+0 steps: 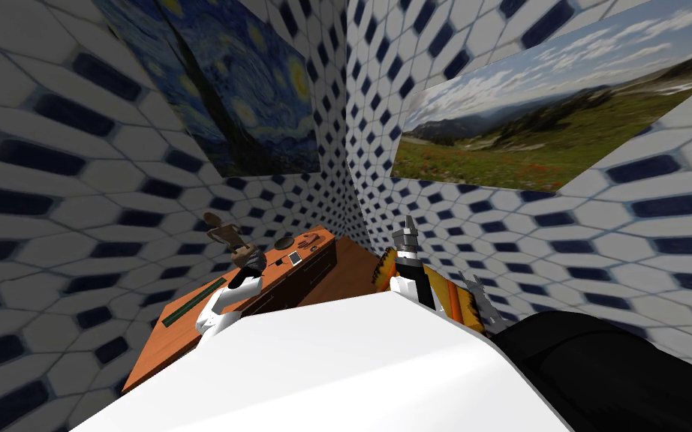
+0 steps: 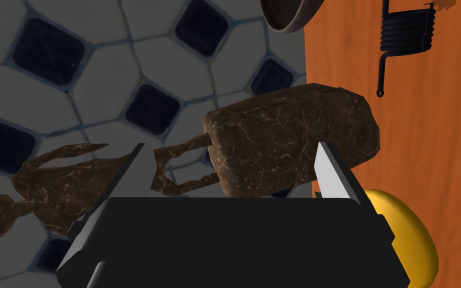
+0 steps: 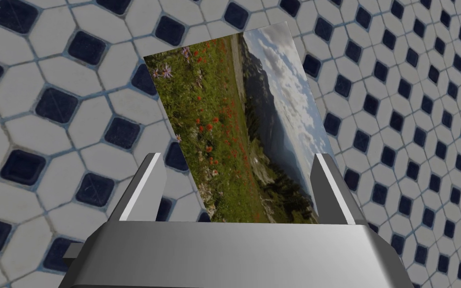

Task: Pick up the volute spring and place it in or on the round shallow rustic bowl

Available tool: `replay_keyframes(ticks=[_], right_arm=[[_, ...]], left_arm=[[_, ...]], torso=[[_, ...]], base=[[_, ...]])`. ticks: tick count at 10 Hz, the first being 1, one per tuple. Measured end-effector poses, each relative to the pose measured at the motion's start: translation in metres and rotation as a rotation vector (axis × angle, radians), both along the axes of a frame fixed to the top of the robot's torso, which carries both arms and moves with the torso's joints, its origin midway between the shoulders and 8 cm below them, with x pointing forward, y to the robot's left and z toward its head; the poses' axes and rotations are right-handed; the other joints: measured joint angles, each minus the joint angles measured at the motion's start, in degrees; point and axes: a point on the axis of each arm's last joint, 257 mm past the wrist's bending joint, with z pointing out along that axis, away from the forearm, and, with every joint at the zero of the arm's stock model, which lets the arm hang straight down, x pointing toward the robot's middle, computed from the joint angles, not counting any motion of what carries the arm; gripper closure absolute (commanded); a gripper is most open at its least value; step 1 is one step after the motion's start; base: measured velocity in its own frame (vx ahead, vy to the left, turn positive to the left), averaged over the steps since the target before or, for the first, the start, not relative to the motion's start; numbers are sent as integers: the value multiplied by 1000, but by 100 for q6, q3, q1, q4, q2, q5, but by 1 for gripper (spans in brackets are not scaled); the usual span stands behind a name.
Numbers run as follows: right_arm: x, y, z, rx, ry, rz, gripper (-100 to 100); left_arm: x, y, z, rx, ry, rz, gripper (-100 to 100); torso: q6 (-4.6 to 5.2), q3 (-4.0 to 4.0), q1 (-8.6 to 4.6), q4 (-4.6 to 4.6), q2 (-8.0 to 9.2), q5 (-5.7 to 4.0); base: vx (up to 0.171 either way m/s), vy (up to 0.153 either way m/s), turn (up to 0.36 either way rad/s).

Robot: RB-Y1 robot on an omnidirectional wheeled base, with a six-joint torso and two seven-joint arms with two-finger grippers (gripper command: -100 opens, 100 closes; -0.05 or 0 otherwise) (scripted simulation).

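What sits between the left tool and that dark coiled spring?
In the left wrist view, a mottled brown block lies between the left tool and the spring, then bare orange tabletop.

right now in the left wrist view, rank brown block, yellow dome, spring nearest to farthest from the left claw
1. brown block, between the left claw fingers
2. yellow dome, just beside the claw
3. spring, farthest, out on the orange table

Head down at table (image 1: pixel 158 351), left wrist close on it, right at wall (image 3: pixel 49 65)
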Motion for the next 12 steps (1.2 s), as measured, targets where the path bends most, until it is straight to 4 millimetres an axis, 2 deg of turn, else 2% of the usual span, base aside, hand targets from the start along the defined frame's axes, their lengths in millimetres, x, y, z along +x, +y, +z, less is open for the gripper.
replay_keyframes(ticks=[7, 11, 12], right_arm=[[0, 0, 0, 0, 0, 0, 0], [0, 0, 0, 0, 0, 0, 0], [0, 0, 0, 0, 0, 0, 0]], left_arm=[[-22, 31, -59, -127, 138, 115, -100], [-47, 40, -106, -231, 241, 203, -100], [-59, 41, -118, -264, 270, 230, -100]], torso=[[-2, -3, 5, -2, -4, 1], [-1, -4, 10, -2, -6, 2], [-2, -8, 12, -3, -14, 2]], base=[[45, 4, -47], [69, 18, -58], [82, 27, -31]])
